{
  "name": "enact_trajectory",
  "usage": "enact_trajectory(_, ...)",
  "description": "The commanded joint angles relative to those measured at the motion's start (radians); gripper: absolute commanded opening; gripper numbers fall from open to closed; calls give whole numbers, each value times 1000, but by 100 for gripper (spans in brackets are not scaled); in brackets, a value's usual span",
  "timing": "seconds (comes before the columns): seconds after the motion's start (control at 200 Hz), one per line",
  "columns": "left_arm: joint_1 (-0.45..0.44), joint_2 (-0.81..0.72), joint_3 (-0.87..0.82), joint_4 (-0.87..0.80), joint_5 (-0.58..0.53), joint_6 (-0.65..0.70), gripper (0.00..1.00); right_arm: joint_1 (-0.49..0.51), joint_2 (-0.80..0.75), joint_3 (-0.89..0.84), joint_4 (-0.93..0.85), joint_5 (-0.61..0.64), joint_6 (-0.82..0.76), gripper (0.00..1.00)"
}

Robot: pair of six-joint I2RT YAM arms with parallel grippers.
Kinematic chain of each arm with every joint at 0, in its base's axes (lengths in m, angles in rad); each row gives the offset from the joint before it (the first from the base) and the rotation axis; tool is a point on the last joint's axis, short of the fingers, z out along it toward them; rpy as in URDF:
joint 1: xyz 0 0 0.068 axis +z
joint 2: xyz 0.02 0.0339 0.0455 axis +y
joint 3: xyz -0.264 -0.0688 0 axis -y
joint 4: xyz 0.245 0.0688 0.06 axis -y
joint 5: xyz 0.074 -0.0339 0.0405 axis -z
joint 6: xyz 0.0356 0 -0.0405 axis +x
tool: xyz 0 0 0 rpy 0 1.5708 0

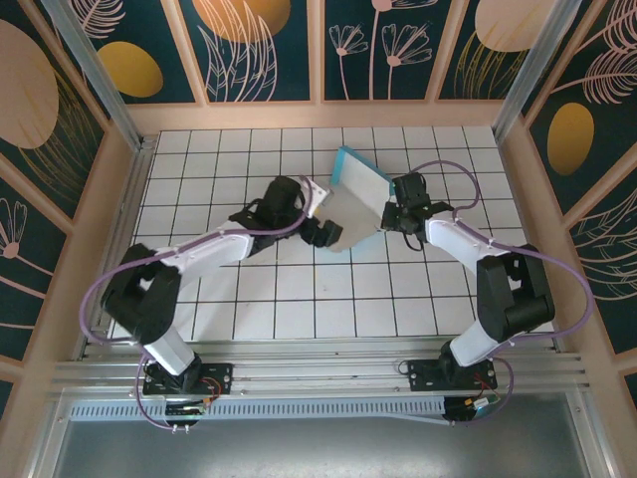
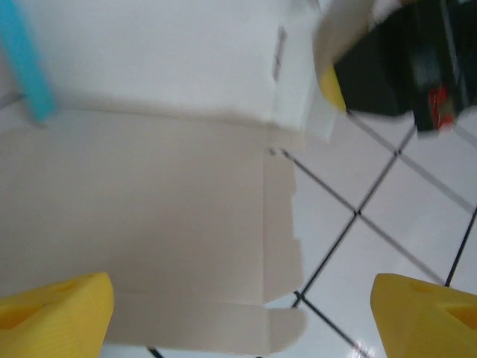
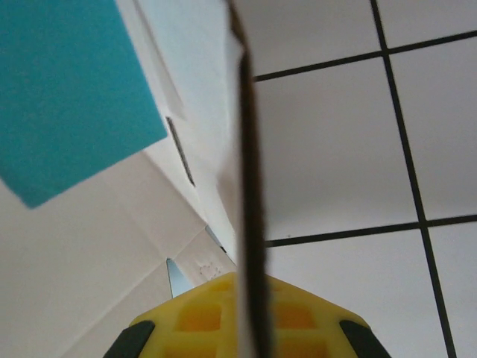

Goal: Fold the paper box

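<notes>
FOLD UNDER WAY: the paper box (image 1: 356,204) lies right of ctr on the white tiled table (image 1: 249,289), betw. the two arms, most of it an open sheet. The right gripper (image 3: 250,321) is pinched tight on a thin cardboard edge at the box's right side, and the panel it holds appears lifted off the tiles. A turquoise panel (image 3: 67,97) shows along the far side. The left gripper (image 2: 238,321) hangs well above the sheet's near-left corner w/ jaws spread wide and nothing betw. them. One yellow finger (image 2: 52,317) is above pale cardboard, the other above bare tile. Below it a pale-grey panel lies flat, its side flaps (image 2: 283,224) not turned up. Est. stage is early to mid: one part is raised, but there's no closed box shape yet. The remaining walls, flap tucks and closing look left to do.
</notes>
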Motion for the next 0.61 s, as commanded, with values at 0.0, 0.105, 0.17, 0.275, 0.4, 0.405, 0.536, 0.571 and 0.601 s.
enact_trajectory(0.0, -97, 47, 41, 6, 36, 277, 89, 19, 30, 11, -78, 91, 97, 0)
enact_trajectory(0.105, -184, 63, -12, 136, -32, 444, 84, 24, 4, -8, -68, 22, 153, 0)
enact_trajectory(0.17, -203, 76, -44, 238, -50, 500, 84, 26, -19, -24, -59, 8, 193, 0)
enact_trajectory(0.275, -216, 113, -73, 408, -65, 547, 86, 29, -52, -40, -52, -18, 252, 0)
enact_trajectory(0.4, -239, 192, -91, 558, -61, 640, 88, 31, -84, -62, -26, -67, 288, 0)
enact_trajectory(0.405, -240, 196, -91, 565, -64, 644, 88, 31, -86, -63, -26, -69, 291, 0)
enact_trajectory(0.536, -245, 287, -104, 734, -164, 716, 88, 31, -100, -66, -30, -102, 308, 0)
enact_trajectory(0.571, -245, 305, -107, 777, -192, 731, 88, 31, -106, -65, -29, -111, 311, 0)
enact_trajectory(0.601, -245, 322, -109, 822, -226, 740, 88, 31, -112, -68, -28, -115, 314, 0)
